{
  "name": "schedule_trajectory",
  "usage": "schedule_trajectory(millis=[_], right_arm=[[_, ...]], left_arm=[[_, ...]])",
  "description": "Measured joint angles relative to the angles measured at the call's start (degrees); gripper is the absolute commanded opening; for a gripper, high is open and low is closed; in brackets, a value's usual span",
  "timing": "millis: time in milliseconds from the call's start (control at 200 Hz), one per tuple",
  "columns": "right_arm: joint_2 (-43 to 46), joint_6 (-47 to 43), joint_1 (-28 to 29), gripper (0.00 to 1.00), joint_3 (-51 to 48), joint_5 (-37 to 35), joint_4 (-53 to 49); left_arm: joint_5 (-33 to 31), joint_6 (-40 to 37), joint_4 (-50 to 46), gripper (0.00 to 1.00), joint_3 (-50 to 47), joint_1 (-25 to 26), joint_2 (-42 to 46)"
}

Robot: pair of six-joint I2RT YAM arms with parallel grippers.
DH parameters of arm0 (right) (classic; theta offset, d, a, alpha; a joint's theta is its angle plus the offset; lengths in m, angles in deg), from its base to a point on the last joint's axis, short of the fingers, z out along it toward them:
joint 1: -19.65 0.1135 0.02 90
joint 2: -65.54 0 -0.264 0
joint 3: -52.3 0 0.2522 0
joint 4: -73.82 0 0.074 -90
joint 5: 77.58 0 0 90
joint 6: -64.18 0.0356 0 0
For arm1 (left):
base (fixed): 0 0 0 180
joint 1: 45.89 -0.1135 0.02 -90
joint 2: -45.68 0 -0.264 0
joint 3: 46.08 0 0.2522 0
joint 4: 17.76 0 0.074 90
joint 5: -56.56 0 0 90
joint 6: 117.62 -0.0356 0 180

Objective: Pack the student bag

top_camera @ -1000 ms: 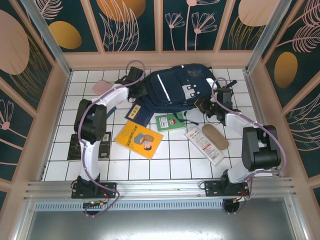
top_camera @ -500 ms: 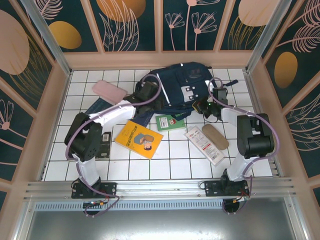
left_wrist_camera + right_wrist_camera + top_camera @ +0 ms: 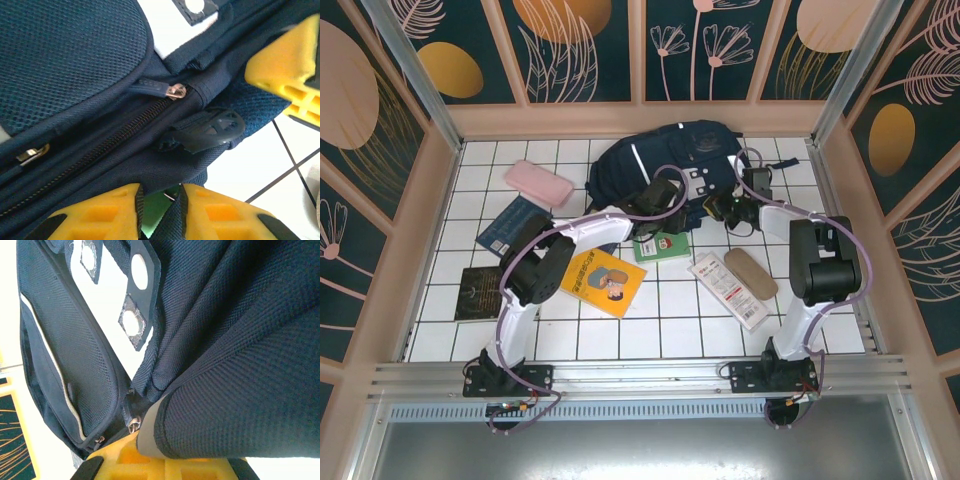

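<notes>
From above, one student bag [image 3: 670, 160] lies at the far middle of the tiled table [image 3: 570, 340]. The left claw [image 3: 655, 200] and the right claw [image 3: 728, 208] are both at its near edge. Five books are out: a green book [image 3: 660, 245] just nearer than the left claw, a yellow book [image 3: 603, 282] nearer again, a blue book [image 3: 510, 225] and a dark book [image 3: 480, 293] off to its left, and another blue book partly hidden by the left arm. There are two cases, a pink case [image 3: 540, 183] left of the left claw and a tan case [image 3: 750, 272] nearer than the right claw. The tan case lies beside one white packet [image 3: 725, 290].

At the left wrist, the left claw [image 3: 159, 210] has its fingers partly open at the bag's [image 3: 75, 60] edge. I cannot tell whether they pinch fabric. Ahead of it are two zip pulls [image 3: 176, 91] and one black buckle [image 3: 210, 130].

At the right wrist, the right claw [image 3: 165, 462] is clenched on a fold of the bag [image 3: 225, 340]. Two zip pulls [image 3: 132, 426] sit just left of it.
</notes>
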Motion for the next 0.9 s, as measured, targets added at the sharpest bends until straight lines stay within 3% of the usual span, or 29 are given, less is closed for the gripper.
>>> schedule_trajectory(millis=[340,550,901], right_arm=[[6.4,0.5,0.4,0.00,0.9,0.0,-3.5],[12.0,2.0,3.5,0.00,0.9,-0.3,-3.6],[12.4,5.4,9.0,0.00,-3.8,-1.7,-3.0]], left_arm=[[-6.8,-1.1,-1.2,0.22,0.0,1.0,1.1],[-12.6,-1.1,-1.4,0.22,-5.2,0.5,8.5],[-12.6,-1.0,-0.8,0.22,-17.2,-0.8,15.8]])
